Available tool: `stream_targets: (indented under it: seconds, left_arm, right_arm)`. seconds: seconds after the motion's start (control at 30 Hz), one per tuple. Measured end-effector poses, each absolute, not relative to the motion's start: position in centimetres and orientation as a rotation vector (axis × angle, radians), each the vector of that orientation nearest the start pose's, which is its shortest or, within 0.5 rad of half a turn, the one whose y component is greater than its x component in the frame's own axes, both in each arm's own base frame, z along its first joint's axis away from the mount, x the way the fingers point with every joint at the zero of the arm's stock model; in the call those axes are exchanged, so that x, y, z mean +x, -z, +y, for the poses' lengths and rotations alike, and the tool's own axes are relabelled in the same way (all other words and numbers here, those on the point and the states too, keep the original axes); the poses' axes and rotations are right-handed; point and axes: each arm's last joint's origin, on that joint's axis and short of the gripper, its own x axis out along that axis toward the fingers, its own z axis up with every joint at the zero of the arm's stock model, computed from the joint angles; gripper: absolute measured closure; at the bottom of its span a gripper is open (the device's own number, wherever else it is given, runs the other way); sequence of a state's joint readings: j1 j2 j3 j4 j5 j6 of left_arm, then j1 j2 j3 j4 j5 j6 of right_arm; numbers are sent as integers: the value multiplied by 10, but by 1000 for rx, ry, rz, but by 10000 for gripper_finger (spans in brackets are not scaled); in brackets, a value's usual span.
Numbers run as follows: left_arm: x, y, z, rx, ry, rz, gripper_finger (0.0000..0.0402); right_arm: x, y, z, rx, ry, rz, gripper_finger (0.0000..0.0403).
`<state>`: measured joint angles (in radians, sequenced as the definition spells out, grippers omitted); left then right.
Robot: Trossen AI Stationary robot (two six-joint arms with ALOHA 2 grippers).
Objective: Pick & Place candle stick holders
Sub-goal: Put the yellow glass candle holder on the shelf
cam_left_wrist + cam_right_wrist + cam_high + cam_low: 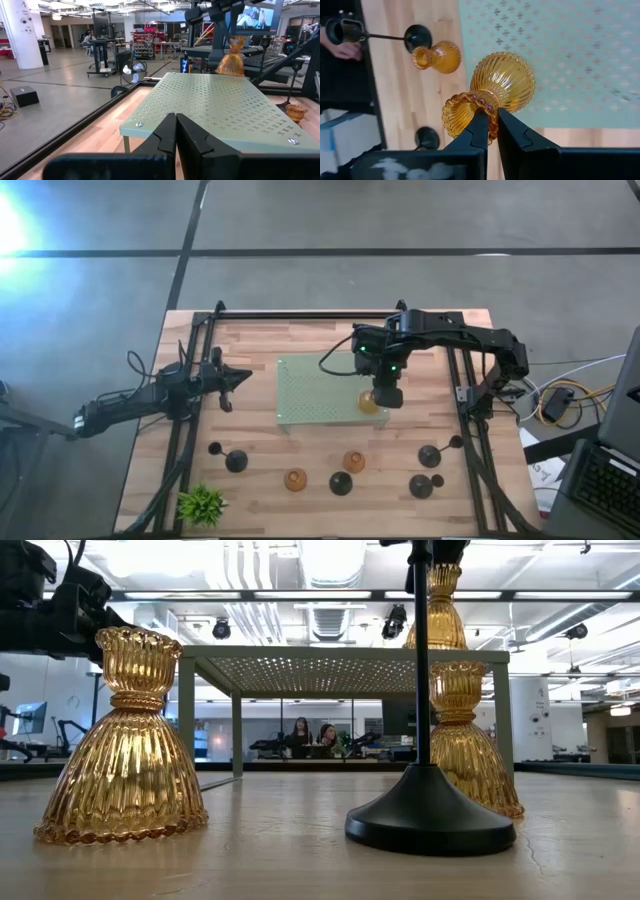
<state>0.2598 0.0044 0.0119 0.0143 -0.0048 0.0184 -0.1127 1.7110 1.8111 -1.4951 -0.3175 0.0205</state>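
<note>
Looking for writing turns up none that can be read on any object.

Nearest the low camera, one amber holder stands upright on the wooden table: ribbed translucent glass, a flared skirt-like base, pinched waist and small cup. Just beside it rises a black holder, matte, with a round domed base and thin stem. A second amber holder stands behind that stem.

From above, these two amber pieces and four black ones lie in a loose row along the table's near edge, with a small green plant at the left corner.

Farther back sits the pale green mat, a perforated raised platform on short legs. Over its right edge the right gripper holds the third amber holder, fingers pinched close on the frilled rim of its cup, the piece lifted above the mat surface.

The left gripper waits at the table's left side, its fingers pressed together and holding nothing, facing the mat.
</note>
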Motion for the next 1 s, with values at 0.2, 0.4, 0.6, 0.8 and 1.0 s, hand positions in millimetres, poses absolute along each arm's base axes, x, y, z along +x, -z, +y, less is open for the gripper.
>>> stream_targets:
  seconds: [0.2,0.4,0.6,0.8,1.0]
  left_arm:
    - [94,-169,25,21,-265,-19,388]
    - [94,-169,25,21,-265,-19,388]
    - [94,-169,25,21,-265,-19,388]
    - [94,-169,25,21,-265,-19,388]
    - [94,-169,25,21,-265,-19,388]
  right_arm:
    - [312,-348,-26,329,-162,1430,390]
    - [313,-348,-26,318,-159,1421,390]
    - [315,-348,-29,317,-154,1397,390]
    - [314,-348,-30,319,-151,1398,390]
    - [313,-348,-31,328,-144,1411,390]
